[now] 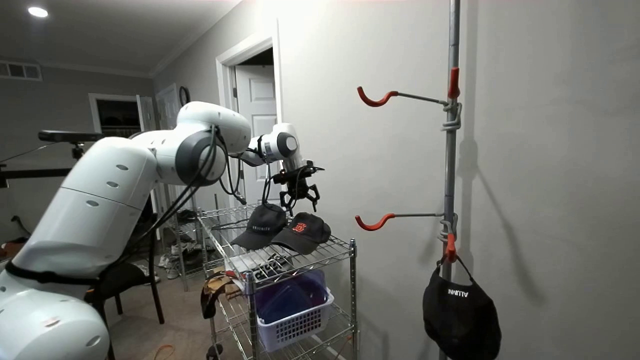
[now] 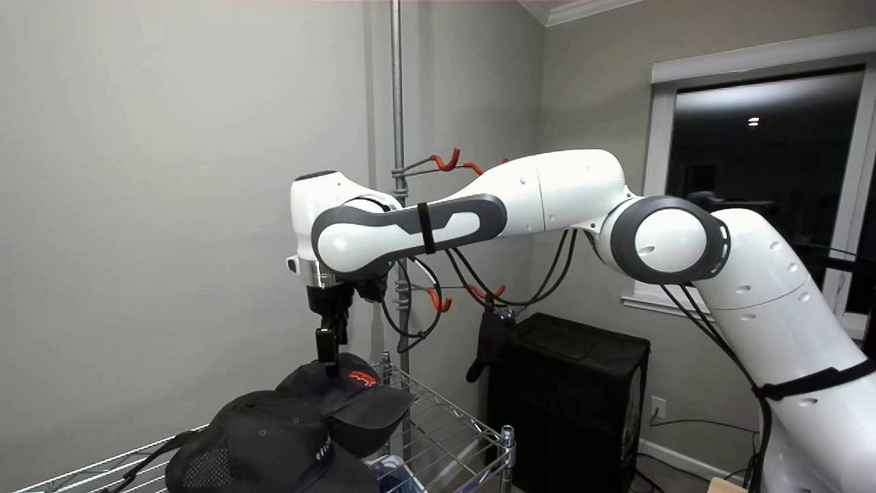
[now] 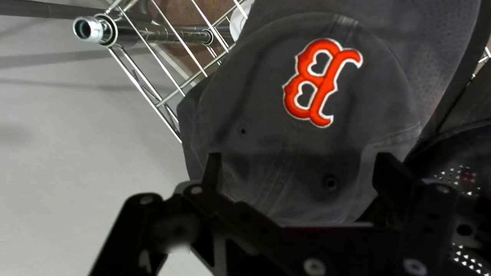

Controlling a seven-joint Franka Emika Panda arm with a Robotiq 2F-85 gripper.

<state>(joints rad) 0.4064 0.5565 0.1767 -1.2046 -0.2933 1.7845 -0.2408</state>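
Fingers [image 3: 212, 172] of the black two-fingered gripper [image 3: 300, 159] stand wide apart, gripping nothing, over the dark grey cloth baseball cap [image 3: 303, 138] with an embroidered red B; whether they touch it is unclear. In an exterior view that cap lies on the chrome wire shelf [image 1: 353, 257], right of the black cap [image 1: 261, 219] with white lettering.

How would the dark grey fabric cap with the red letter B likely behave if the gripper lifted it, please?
The dark grey fabric cap would probably give when pinched: its seamed crown looks like soft cloth. Its broad, curved brim seems to hold its shape, so it may feel stiffer. The matte surface suggests slipping is less likely.
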